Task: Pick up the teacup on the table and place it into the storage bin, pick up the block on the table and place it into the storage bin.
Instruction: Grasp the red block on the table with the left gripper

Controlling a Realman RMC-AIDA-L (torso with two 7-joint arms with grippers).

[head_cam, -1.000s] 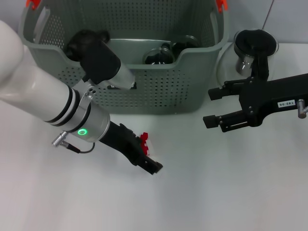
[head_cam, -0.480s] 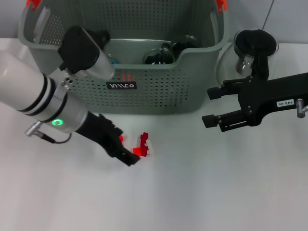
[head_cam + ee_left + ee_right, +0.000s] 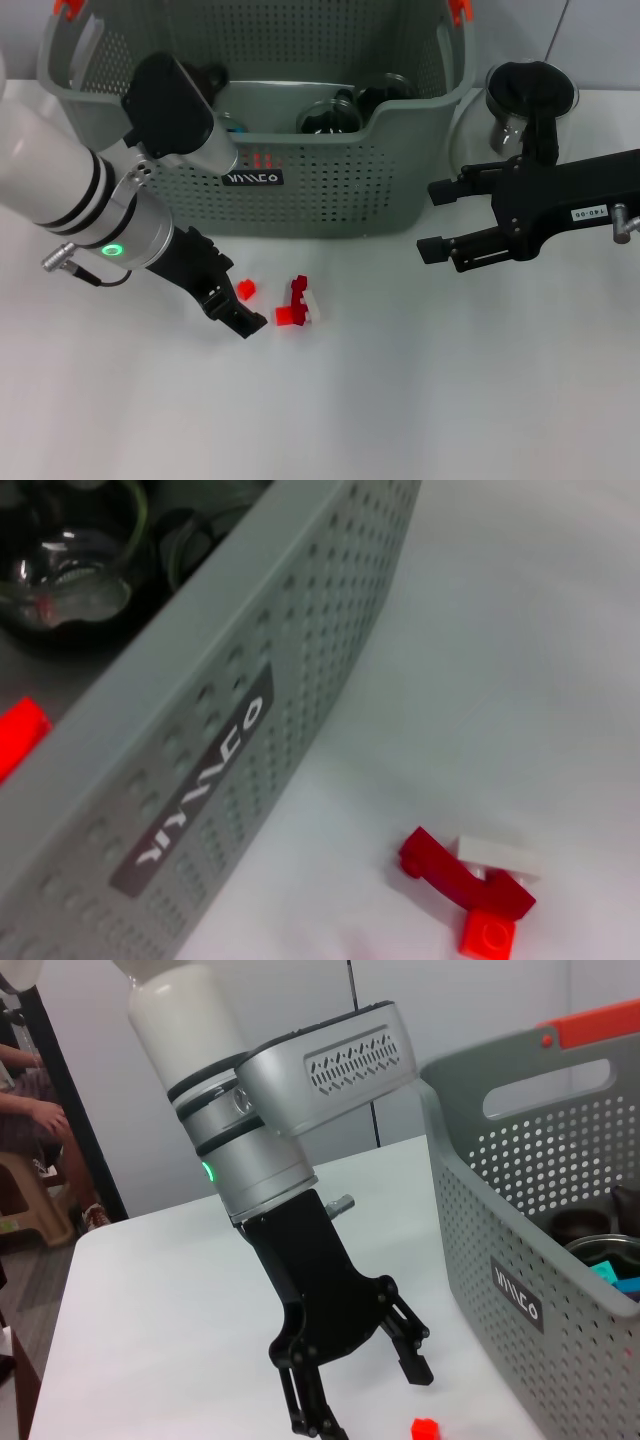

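Both grippers hold nothing: the left gripper (image 3: 232, 307) hangs spread just beside a red-and-white block cluster (image 3: 297, 304) on the table (image 3: 420, 400), a small red piece (image 3: 245, 289) near its fingertips. Jaws parted wide, the right gripper (image 3: 437, 219) hovers beside the storage bin (image 3: 330, 170), which holds dark cups.

One storage bin (image 3: 330, 190) stands on the table; in front of it lie one small red block (image 3: 245, 289) and one red-and-white block cluster (image 3: 297, 305).

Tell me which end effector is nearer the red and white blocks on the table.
Left. The left end effector sits just beside the blocks, open; the right end effector hangs open farther off, by the storage bin.
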